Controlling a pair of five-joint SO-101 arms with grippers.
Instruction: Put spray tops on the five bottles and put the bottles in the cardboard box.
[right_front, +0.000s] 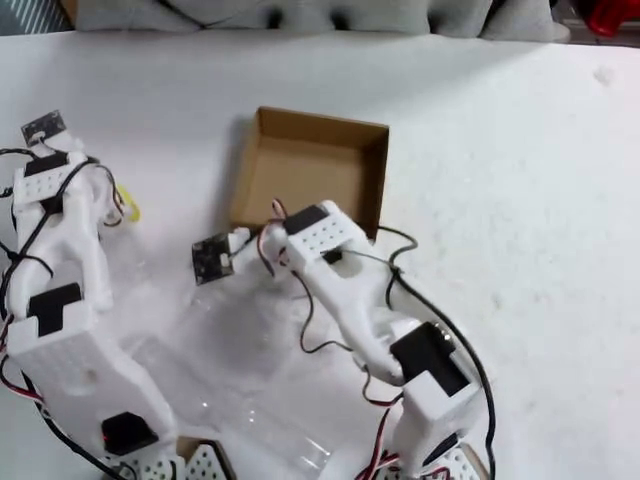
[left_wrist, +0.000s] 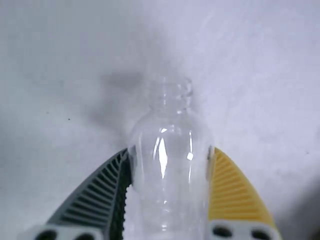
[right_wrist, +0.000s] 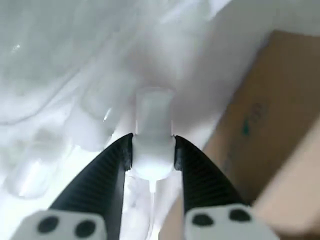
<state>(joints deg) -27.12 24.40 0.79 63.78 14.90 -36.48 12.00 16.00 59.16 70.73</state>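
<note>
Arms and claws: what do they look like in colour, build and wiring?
The left arm and the right arm are both built from white plastic shells with black motor blocks at the joints, and loose black and red cables run along them. The left claw has one grey ribbed finger and one yellow ribbed finger. The right claw has two black ribbed fingers.

Arms: 2, namely left arm (right_front: 62, 250) and right arm (right_front: 345, 285). Box (right_front: 312, 165): 1, cardboard. Bottle (left_wrist: 169, 165): 1 clear one countable, in the left wrist view. Spray top (right_wrist: 154, 142): 1, white. More clear bottles (right_wrist: 87, 117) lie beside the top, too blurred for a count.
</note>
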